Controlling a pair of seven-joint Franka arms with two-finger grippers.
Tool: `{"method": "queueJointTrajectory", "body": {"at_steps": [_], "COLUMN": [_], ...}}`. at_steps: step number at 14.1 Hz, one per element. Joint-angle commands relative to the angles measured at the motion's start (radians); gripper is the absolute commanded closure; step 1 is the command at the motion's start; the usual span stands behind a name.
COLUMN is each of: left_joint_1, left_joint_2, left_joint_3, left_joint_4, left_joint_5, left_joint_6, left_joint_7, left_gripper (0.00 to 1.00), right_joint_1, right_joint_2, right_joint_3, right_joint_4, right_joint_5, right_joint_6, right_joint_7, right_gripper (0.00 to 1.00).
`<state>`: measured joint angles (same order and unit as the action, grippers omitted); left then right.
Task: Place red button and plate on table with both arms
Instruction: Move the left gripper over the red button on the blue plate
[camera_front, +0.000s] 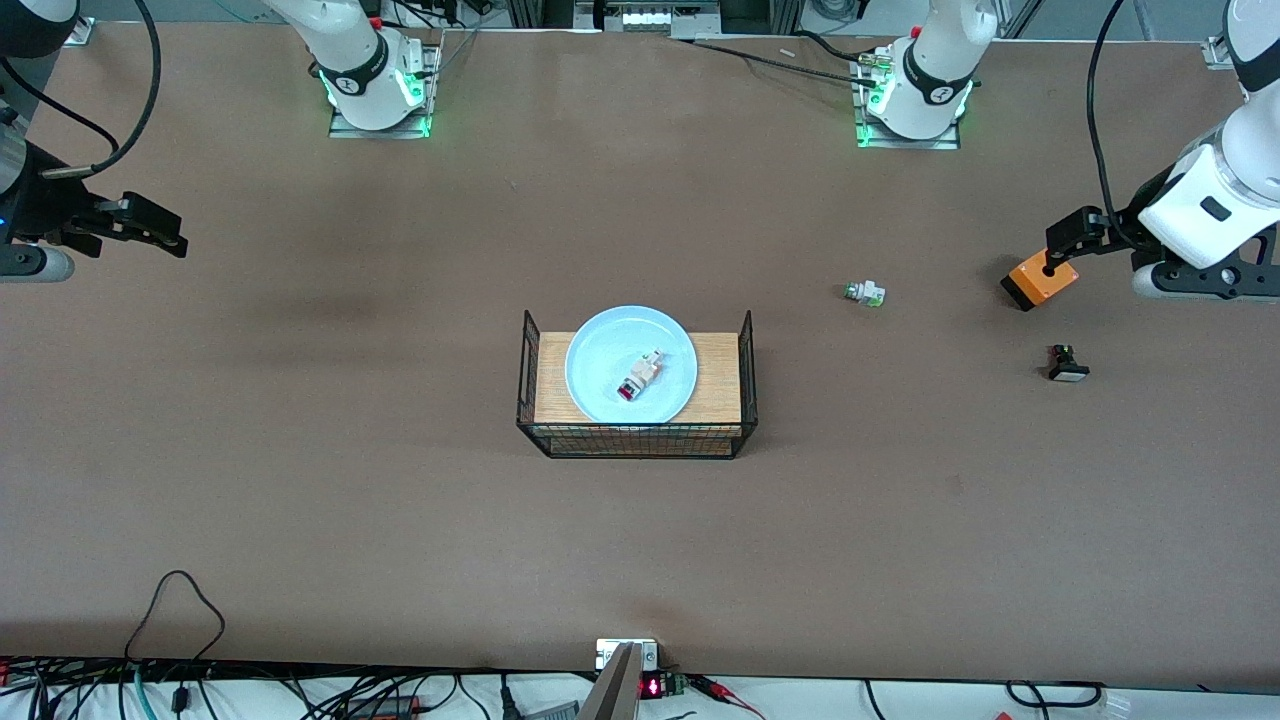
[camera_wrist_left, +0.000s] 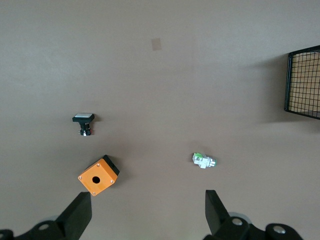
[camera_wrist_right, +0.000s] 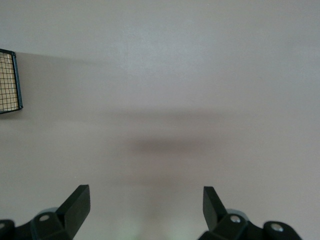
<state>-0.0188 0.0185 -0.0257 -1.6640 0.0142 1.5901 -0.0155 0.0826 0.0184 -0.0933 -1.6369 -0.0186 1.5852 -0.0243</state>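
The light blue plate (camera_front: 600, 350) lies on the wood top of a black wire basket (camera_front: 640, 441) at the middle of the table (camera_front: 400, 540). The red button (camera_front: 640, 378) lies on the plate, red cap toward the front camera. My left gripper (camera_front: 1072, 240) hangs open and empty at the left arm's end of the table, over the spot beside an orange box; in the left wrist view (camera_wrist_left: 147, 200) its jaws stand wide apart. My right gripper (camera_front: 150, 226) hangs open and empty over bare table at the right arm's end; the right wrist view (camera_wrist_right: 145, 194) shows its jaws wide apart.
An orange box (camera_front: 1040, 279) with a round hole (camera_wrist_left: 98, 175), a green-tipped part (camera_front: 864, 293) (camera_wrist_left: 203, 160) and a black part with a white cap (camera_front: 1067, 364) (camera_wrist_left: 83, 123) lie toward the left arm's end. The basket's corner shows in both wrist views (camera_wrist_left: 304, 82) (camera_wrist_right: 10, 82).
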Motion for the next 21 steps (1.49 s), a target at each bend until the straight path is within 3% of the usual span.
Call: {"method": "queueJointTrajectory", "body": {"at_steps": [1,7,10,14,16,19,21], "left_joint_1": [-0.003,-0.032,-0.044,-0.071,-0.148,-0.243,-0.274], "left_joint_2": [0.014,0.017,0.044,0.251,0.326,0.391,0.451], "left_joint_3": [0.007,-0.031,-0.187,-0.399,-0.411,-0.401,-0.401], "left_joint_4": [0.033,0.044,0.059,0.242,0.289,0.288,0.288], "left_joint_5": [-0.01,-0.039,-0.082,-0.085,-0.083,-0.076,0.027], "left_joint_6": [-0.025,-0.03,-0.021,-0.007,0.113,0.334,0.454], "left_joint_7": [0.005,0.005,-0.059,-0.098,-0.096,-0.118,-0.248], "left_gripper": [0.0,0.0,0.0,0.0,0.0,0.0,0.0], "right_joint_1": [-0.001,-0.003,-0.006,-0.006,-0.007,-0.009,-0.006], "right_joint_2": [-0.009,-0.008,-0.018,-0.009,-0.008,-0.006,-0.008], "right_joint_3": [0.0,-0.003,-0.006,-0.005,-0.005,-0.006,-0.006], "right_joint_4": [0.009,0.009,0.009,0.009,0.009,0.009,0.009], "right_joint_5": [-0.003,-0.001,-0.001,0.0,-0.001,0.0,0.0], "right_joint_6": [-0.019,-0.019,-0.019,-0.01,-0.011,-0.002,-0.007], "right_joint_7": [-0.012,-0.023,-0.023,-0.023,-0.023,-0.016,-0.013], "right_gripper": [0.0,0.0,0.0,0.0,0.0,0.0,0.0]}}
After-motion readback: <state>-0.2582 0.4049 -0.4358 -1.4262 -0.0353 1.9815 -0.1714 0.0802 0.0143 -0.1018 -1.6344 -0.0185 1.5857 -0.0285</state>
